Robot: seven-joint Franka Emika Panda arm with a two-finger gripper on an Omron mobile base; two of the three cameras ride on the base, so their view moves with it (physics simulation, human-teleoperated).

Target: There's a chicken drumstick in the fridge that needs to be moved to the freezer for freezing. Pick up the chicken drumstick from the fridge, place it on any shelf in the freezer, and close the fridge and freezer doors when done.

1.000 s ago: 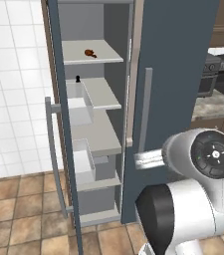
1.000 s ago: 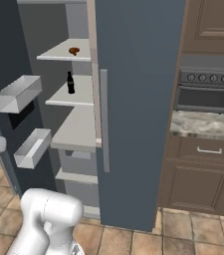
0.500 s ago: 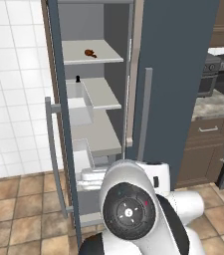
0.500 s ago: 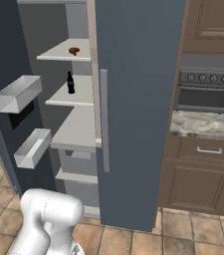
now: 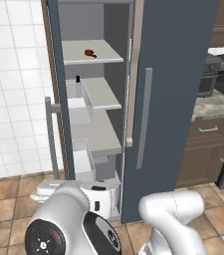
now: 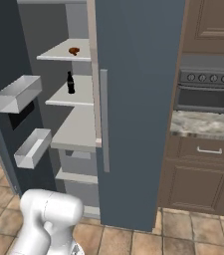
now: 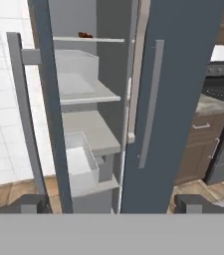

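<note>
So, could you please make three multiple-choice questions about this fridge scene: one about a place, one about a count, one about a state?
1. Where does the chicken drumstick lie?
A. On the top shelf
B. In a door bin
C. On the floor

2. How many bins hang inside the open door?
A. One
B. Two
C. Four

3. What is the state of the right-hand door?
A. Wide open
B. Removed
C. Shut

Answers:
1 A: both base views show the drumstick on the highest shelf, above the dark bottle.
2 B: the right base view shows an upper and a lower bin on the door.
3 C: its flat front with the long handle faces the cameras.
</note>
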